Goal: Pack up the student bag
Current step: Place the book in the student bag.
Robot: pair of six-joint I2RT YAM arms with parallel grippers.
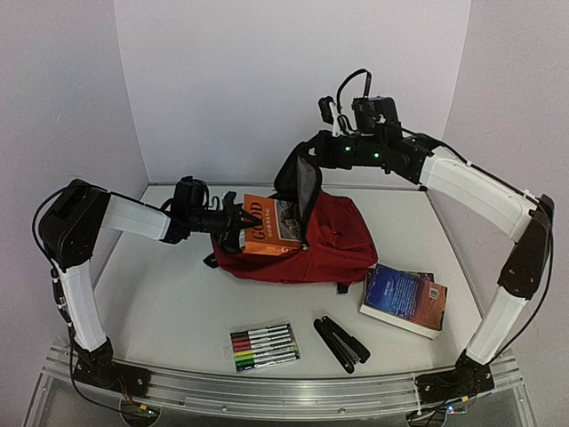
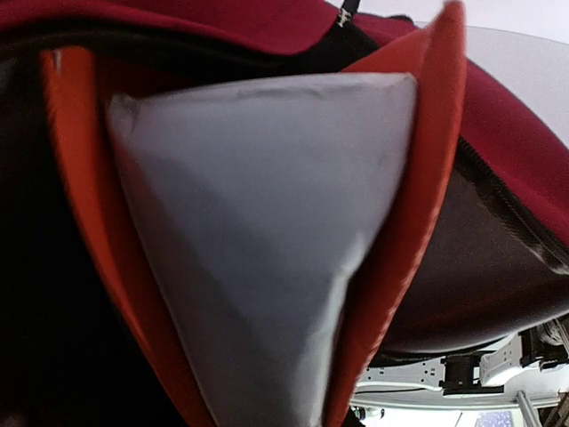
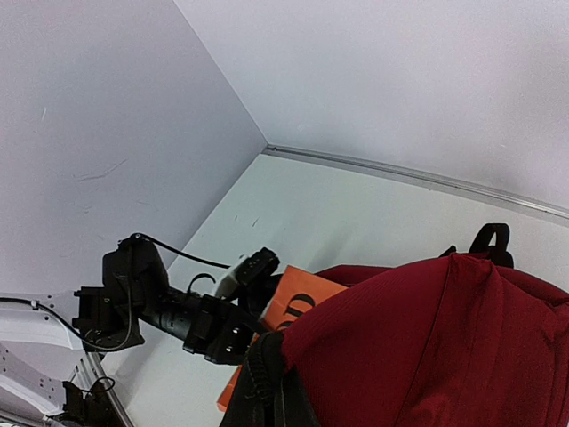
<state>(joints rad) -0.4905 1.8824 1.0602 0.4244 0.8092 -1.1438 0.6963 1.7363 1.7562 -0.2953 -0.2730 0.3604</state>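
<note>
Orange book close-up in L wrist view, grasped by L gripper at mouth of student bag, bag mid-frame on table, flap raised, R gripper clenched on flap, upper centre.

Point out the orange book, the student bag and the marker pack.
orange book (image 1: 262, 227), top external view, front cover.
student bag (image 1: 333, 236), top external view, red front panel.
marker pack (image 1: 264, 347), top external view, middle of the pens.
</note>
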